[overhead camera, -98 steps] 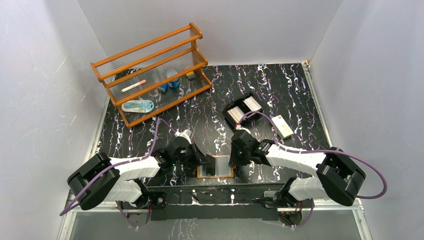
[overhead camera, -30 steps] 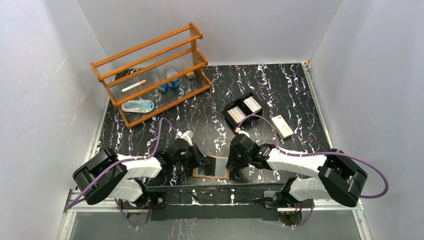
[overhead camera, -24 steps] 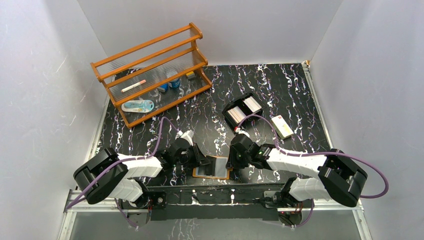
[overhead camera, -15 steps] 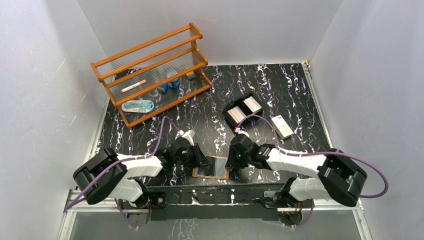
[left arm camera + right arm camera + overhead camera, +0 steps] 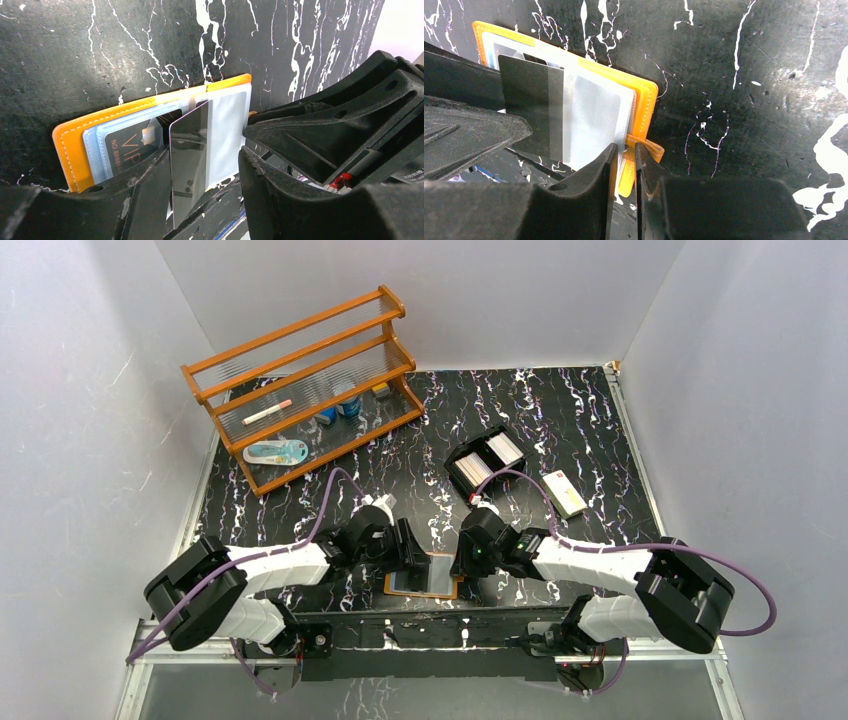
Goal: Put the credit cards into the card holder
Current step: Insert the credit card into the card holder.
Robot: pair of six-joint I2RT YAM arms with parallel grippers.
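Seating a dark card (image 5: pixel 189 150) in the holder (image 5: pixel 425 575) looks half done. Top: holder open at the near edge, spare cards (image 5: pixel 470 470) in a tray (image 5: pixel 462 452). Left wrist: left gripper (image 5: pixel 204 152) spread around the glossy card, end in a clear sleeve (image 5: pixel 227 127). Right wrist: right gripper (image 5: pixel 625 147) pinching the orange leather edge. Next: nudge it flush.

Orange card holder (image 5: pixel 425 577) lies open; dark card (image 5: pixel 189 147) seemingly half-inserted.

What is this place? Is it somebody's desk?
Probably a robot test booth, not a desk: a left arm and right arm bolted to a black table, plain white walls boxing it in, a rack of props.
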